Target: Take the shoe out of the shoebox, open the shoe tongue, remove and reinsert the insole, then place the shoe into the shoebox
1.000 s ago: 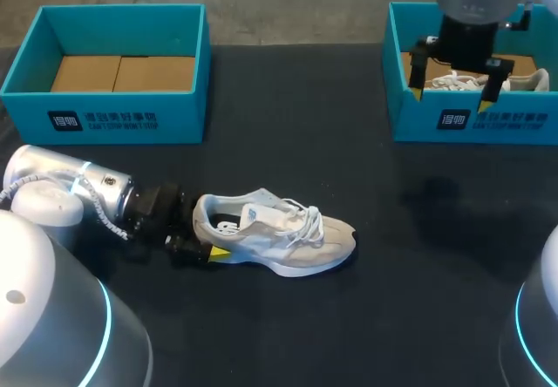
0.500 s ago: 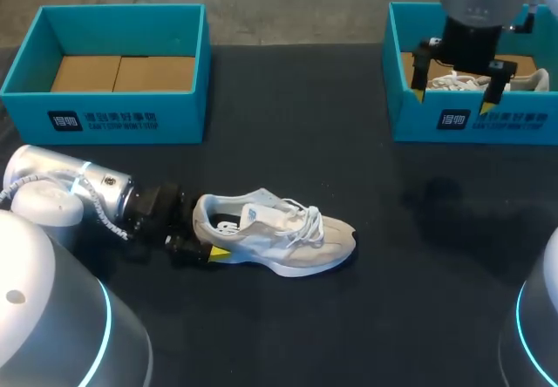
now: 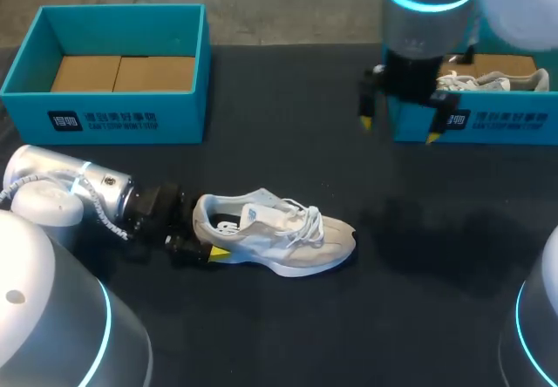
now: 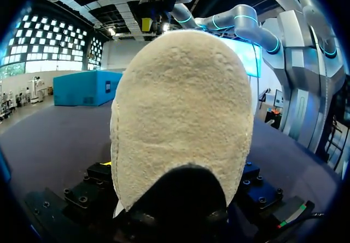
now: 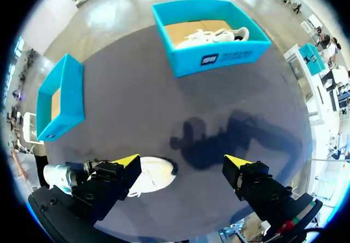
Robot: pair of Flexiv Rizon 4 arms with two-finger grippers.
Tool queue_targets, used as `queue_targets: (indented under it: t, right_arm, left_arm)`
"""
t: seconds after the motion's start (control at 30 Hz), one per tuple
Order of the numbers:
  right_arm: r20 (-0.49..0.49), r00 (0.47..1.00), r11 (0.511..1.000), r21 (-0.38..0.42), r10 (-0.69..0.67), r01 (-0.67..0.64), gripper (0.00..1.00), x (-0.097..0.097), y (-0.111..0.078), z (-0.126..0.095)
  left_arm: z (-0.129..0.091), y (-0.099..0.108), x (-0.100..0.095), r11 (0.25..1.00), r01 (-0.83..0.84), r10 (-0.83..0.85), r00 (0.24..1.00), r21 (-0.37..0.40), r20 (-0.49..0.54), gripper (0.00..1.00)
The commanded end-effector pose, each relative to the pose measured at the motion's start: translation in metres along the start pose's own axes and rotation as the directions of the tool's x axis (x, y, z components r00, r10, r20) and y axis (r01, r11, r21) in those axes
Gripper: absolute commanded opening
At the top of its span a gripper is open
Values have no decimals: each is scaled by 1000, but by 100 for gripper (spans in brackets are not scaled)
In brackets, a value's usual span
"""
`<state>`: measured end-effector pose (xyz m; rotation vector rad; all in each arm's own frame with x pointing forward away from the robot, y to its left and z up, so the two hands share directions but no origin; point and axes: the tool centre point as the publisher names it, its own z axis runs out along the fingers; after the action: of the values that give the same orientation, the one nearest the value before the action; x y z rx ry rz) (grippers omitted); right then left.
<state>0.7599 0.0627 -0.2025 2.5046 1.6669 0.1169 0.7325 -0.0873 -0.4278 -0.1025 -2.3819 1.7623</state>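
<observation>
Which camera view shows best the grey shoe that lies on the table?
The head view: the shoe lies there whole, side on. The left wrist view shows only its heel, very close. The right wrist view shows it small, partly behind the claw on the left.

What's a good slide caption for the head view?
Left gripper at the heel of the shoe on the table; right gripper open, hovering in front of the right shoebox.

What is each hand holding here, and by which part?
The left hand grips the shoe by its heel, one finger on each side. The right hand is open and holds nothing.
</observation>
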Motion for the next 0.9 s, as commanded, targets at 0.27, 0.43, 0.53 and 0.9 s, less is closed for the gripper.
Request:
queue_targets:
  t: [0.27,0.43,0.53,0.9]
  right_arm:
    - [29,998,999,-20,-48,49,100,76,-62,14]
    - [6,996,996,0,-89,89,100,107,-82,23]
    - [-17,995,995,-7,-96,96,100,122,-93,28]
    - [65,993,995,-9,-102,102,100,169,-124,45]
  left_arm:
    - [1,-1,1,1000,0,0,1000,-3,2,0]
    - [1,-1,1,1000,0,0,1000,-3,2,0]
    - [1,-1,1,1000,0,0,1000,-3,2,0]
    - [1,-1,1,1000,0,0,1000,-3,2,0]
